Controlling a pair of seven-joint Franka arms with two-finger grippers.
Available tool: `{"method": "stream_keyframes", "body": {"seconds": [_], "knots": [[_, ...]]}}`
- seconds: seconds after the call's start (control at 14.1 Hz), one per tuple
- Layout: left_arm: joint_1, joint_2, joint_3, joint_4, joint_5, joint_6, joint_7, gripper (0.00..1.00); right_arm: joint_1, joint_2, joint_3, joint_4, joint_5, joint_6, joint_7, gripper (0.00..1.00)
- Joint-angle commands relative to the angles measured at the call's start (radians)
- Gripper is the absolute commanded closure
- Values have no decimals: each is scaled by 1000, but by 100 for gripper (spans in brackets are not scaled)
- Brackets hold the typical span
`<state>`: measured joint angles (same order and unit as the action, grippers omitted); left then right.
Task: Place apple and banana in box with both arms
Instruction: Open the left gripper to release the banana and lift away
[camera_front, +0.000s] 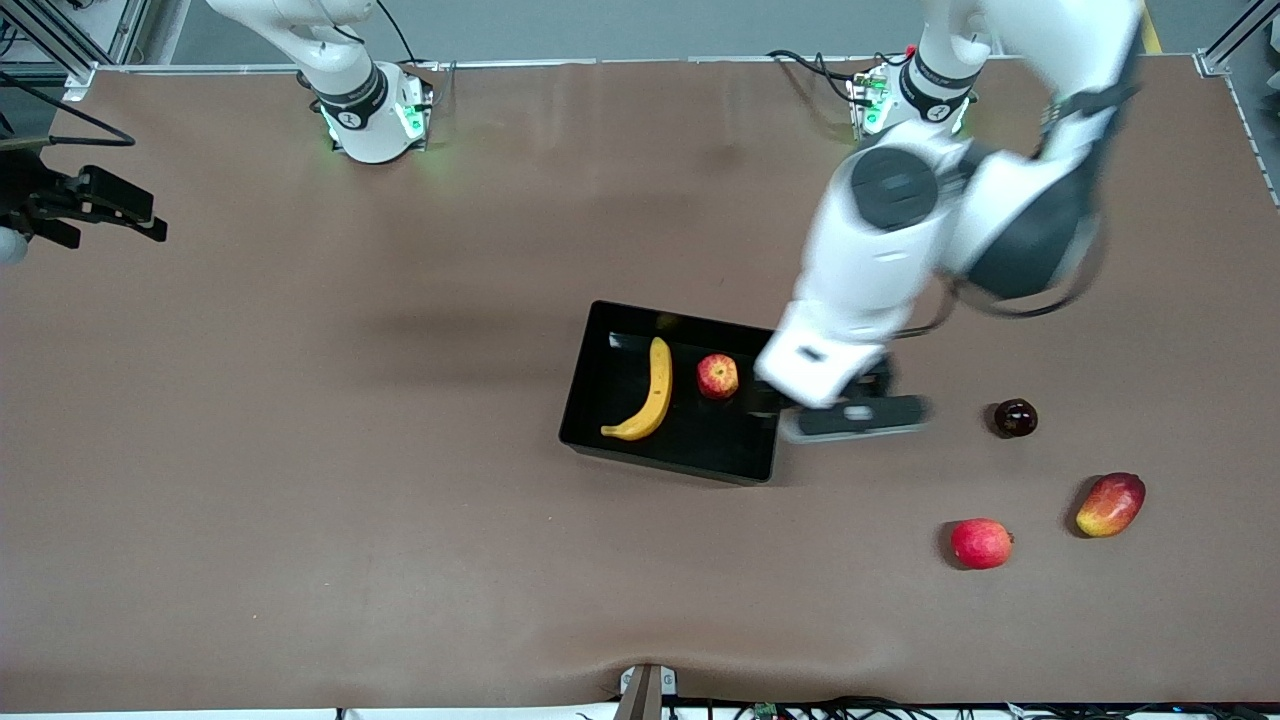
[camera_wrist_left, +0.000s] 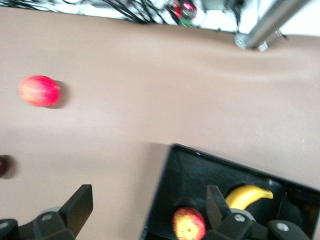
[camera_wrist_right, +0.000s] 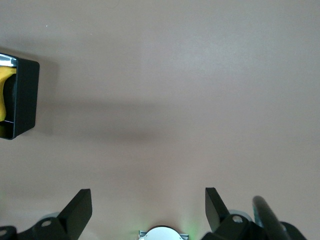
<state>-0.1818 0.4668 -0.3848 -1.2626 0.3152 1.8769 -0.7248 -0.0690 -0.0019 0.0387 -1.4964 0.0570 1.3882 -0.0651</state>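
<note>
The black box (camera_front: 610, 410) sits mid-table with the yellow banana (camera_front: 650, 392) and the red, yellow-streaked apple (camera_front: 717, 376) lying loose inside it. My left gripper (camera_front: 790, 400) hangs open over the box wall at the left arm's end. In the left wrist view the left gripper (camera_wrist_left: 148, 205) straddles that wall of the box (camera_wrist_left: 200, 170), with the apple (camera_wrist_left: 189, 224) close to one finger (camera_wrist_left: 215, 200) and the banana (camera_wrist_left: 248, 196) beside it. My right gripper (camera_front: 110, 205) waits open over bare table at the right arm's end. The right wrist view shows the right gripper (camera_wrist_right: 148, 207) empty, with the box (camera_wrist_right: 25, 95) farther off.
Three other fruits lie toward the left arm's end: a dark round one (camera_front: 1015, 417), an oval red-yellow mango (camera_front: 1110, 504) and a pinkish-red round fruit (camera_front: 981, 543) nearest the front camera. The pinkish-red fruit (camera_wrist_left: 39, 90) also shows in the left wrist view.
</note>
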Motion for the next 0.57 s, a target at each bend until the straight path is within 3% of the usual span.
{"method": "stream_keyframes", "body": {"seconds": [0.0, 0.28, 0.5], "knots": [[79, -117, -2, -51, -27, -71, 13, 0, -6, -26, 4, -22, -8, 0, 5, 0], [159, -183, -2, -52, -37, -185, 151, 0, -6, -24, 4, -22, -6, 2, 2, 0], [228, -235, -2, -55, -142, -272, 211, 0, -6, -24, 4, -19, -6, 0, -2, 0]]}}
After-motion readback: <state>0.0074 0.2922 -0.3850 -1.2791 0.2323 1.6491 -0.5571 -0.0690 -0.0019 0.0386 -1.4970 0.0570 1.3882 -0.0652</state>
